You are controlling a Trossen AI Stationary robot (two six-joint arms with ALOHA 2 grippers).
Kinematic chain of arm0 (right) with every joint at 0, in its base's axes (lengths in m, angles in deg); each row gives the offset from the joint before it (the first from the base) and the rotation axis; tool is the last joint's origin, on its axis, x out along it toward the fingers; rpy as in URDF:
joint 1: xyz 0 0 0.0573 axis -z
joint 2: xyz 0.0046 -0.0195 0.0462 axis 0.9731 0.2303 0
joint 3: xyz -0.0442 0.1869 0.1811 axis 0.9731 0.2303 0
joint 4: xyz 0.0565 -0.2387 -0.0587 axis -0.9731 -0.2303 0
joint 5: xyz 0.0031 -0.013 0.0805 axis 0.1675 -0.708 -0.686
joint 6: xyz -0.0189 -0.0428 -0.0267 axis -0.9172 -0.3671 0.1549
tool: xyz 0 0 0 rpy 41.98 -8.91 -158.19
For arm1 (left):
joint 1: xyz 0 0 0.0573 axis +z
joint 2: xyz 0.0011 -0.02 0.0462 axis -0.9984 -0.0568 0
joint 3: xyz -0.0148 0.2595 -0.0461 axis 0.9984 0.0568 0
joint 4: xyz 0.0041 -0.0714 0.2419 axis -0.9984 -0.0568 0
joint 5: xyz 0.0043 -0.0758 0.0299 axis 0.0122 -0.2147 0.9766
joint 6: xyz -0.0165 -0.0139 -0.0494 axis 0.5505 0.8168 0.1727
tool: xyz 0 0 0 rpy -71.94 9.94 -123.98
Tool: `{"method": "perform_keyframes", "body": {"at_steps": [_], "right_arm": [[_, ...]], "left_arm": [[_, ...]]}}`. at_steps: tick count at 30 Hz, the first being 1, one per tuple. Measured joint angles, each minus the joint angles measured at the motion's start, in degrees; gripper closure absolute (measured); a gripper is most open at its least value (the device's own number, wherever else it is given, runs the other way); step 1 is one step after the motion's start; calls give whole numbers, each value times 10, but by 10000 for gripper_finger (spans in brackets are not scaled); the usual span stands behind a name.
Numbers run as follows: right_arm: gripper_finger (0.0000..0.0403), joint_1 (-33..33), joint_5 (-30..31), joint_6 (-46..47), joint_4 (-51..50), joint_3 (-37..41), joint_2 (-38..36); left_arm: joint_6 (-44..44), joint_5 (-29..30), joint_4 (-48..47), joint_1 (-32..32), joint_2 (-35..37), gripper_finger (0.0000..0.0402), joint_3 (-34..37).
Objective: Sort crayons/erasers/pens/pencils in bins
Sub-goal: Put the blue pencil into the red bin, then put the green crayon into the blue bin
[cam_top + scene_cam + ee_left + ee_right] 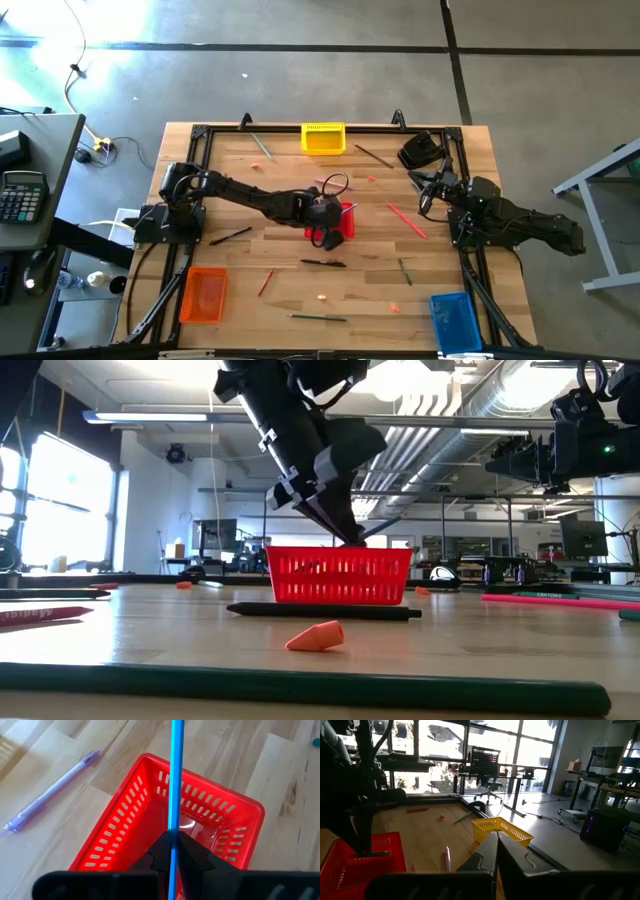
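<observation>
The table holds four bins; the left arm reaches to its middle, where the left gripper hangs directly over the red bin, fingers clamped on a blue pencil that runs forward from them across the bin's open top. A lilac pen lies on the wood beside the bin. The right gripper waits clenched and empty at the table's right edge, the yellow bin ahead of it.
</observation>
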Motion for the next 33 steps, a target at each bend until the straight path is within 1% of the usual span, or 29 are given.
{"method": "perform_keyframes", "body": {"at_steps": [14, 20, 26, 30, 33], "right_arm": [[403, 0, 0, 0, 0, 0, 0], [403, 0, 0, 0, 0, 0, 0], [403, 0, 0, 0, 0, 0, 0], [403, 0, 0, 0, 0, 0, 0], [403, 0, 0, 0, 0, 0, 0]], "left_arm": [[38, 0, -2, 0, -17, 382, 0], [42, 0, -10, 3, -16, 357, 0], [41, 0, -41, 8, -16, 325, 0], [-8, 9, -62, 8, 6, 321, 0], [-49, 34, -67, 8, 32, 338, 0]]}}
